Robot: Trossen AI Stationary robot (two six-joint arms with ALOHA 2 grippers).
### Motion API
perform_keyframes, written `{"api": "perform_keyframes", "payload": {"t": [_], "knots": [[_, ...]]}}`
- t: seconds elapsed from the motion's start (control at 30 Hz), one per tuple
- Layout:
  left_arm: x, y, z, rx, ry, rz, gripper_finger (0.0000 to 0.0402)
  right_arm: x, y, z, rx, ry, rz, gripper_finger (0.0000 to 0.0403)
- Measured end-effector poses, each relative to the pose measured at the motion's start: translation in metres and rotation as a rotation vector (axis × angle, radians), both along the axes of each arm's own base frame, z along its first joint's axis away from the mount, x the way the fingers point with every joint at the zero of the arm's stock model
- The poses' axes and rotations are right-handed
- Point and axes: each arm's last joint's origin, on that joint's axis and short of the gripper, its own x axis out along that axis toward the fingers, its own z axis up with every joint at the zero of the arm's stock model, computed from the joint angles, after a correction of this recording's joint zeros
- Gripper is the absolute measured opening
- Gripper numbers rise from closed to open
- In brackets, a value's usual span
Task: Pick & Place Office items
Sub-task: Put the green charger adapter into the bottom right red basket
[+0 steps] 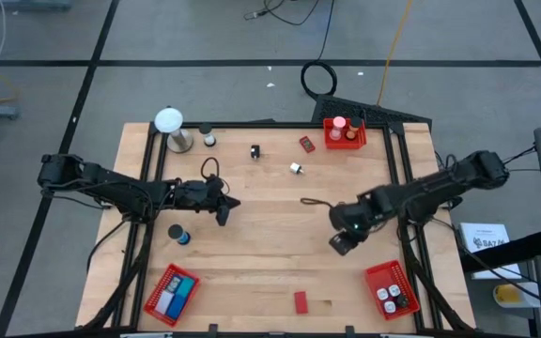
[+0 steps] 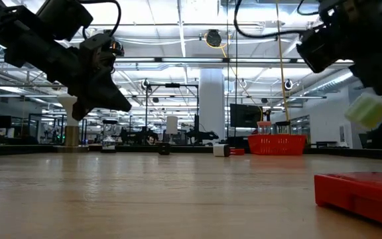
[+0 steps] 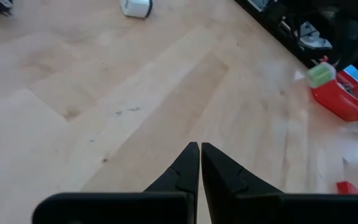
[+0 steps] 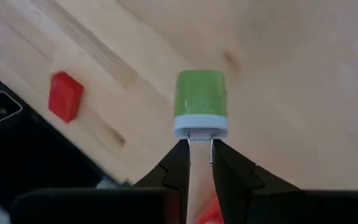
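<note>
Right tool (image 4: pixel 196 148) raised, pinching green block (image 4: pixel 201 102), left tool (image 3: pixel 199 149) closed, hovering

Three red mesh baskets (image 1: pixel 345 143) at table (image 1: pixel 270 244) corners; white ball (image 1: pixel 168 119) on stand.

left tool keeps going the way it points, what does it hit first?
Likely bare tabletop: the shut left tool points down across empty wood. The small white piece lies farther and off-line; depth is unclear.

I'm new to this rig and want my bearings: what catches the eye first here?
The right gripper hangs above the wooden table, shut on a small green block, near the red basket at the table's near right corner. The left gripper is shut and empty over the table's left half.
</note>
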Motion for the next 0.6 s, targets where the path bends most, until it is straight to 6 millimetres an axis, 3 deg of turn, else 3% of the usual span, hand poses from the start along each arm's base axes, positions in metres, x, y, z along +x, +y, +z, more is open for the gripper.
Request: {"api": "perform_keyframes", "payload": {"t": [0.23, 0.6], "knots": [[0.0, 0.001, 0.0, 0.016, 0.0, 0.015, 0.0017, -0.004, -0.042, -0.014, 0.088, 0.295, -0.151, 0.0047], [0.0, 0.001, 0.001, 0.07, 0.004, -0.008, 0.0017, 0.002, -0.079, -0.044, 0.197, 0.435, -0.127, 0.0049]]}}
